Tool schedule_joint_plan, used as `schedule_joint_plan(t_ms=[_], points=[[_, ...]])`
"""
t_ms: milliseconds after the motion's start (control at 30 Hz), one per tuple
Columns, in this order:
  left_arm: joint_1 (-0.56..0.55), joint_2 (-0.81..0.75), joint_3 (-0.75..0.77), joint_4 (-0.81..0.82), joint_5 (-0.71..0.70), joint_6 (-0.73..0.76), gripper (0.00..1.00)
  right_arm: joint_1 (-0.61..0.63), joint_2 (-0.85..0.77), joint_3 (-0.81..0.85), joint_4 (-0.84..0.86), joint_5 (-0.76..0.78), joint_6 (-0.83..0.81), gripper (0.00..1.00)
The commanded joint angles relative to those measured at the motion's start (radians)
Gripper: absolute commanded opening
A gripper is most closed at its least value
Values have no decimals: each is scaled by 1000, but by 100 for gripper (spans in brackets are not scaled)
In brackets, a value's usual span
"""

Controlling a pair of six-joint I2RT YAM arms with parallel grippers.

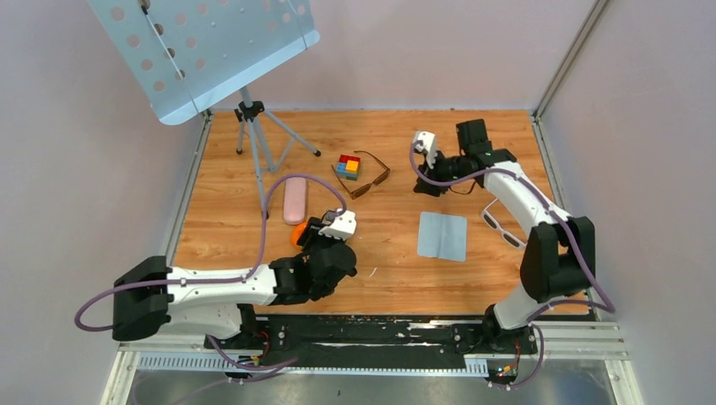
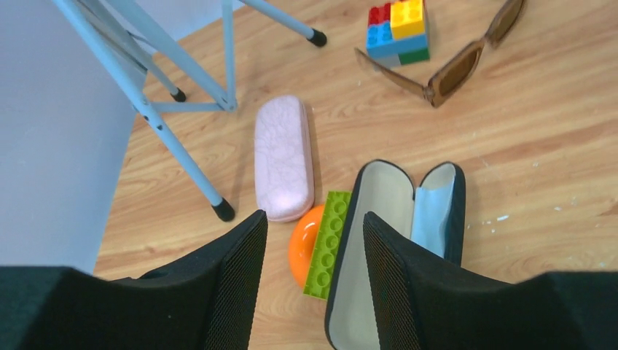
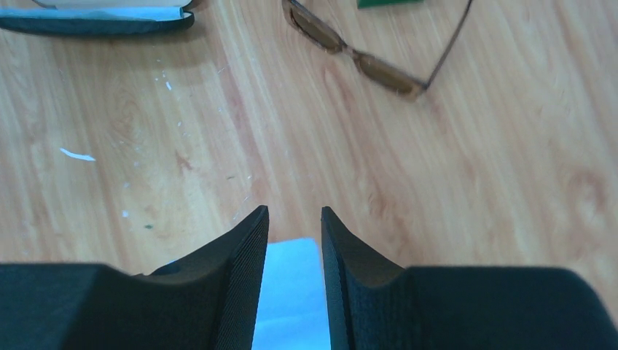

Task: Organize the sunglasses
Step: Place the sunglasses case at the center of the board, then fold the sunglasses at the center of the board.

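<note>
Left wrist view: the left gripper point(image 2: 315, 219) has its jaws apart and empty, above an open black case point(image 2: 375, 186) left of the table's point(image 2: 546, 146) middle. The right gripper's point(image 3: 294, 211) jaws are slightly parted, gripping nothing. The sunglasses point(image 2: 453, 71) lie unfolded toward the table's far edge, beside a block stack point(image 2: 397, 29).
</note>
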Motion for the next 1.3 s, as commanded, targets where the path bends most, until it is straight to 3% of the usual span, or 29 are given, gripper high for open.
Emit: schedule_joint_plan(t_ms=[0,233,400,767,1267], points=[[6,-89,46,-137,-18,-23,57,116,135,162,-160,46,-253,37],[7,-248,56,-427,11,-383,64,270,425,483,-336,190,-512,32],[7,-327,52,-545,9,-508,64,310,559,609,-350,259,-596,33],[7,-404,12,-547,12,-483,65,334,723,727,-350,328,-642,35],[6,-418,-8,-527,44,-485,64,355,741,808,-351,297,-621,35]])
